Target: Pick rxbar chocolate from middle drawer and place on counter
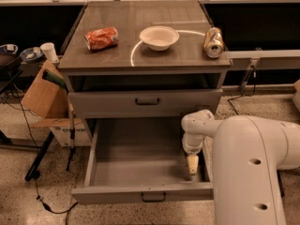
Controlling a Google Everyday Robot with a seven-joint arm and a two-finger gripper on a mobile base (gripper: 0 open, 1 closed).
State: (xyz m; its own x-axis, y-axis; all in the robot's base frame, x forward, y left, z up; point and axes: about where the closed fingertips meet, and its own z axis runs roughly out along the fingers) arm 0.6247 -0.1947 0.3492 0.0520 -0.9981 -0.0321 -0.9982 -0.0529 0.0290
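The robot's pale gripper (192,164) hangs at the front-right corner of the wide grey metal drawer (136,158); apart or clamped, I cannot tell. The dark-wrapped bar, unseen, is likely light and slick: pinch its long edges.

No wording could be read. Dark print on the cardboard box (67,134) could not be made out, nor any label on the orange can (101,37) or gold can (213,42). The claw (192,167) hung in the bottom drawer (136,159), by its right wall
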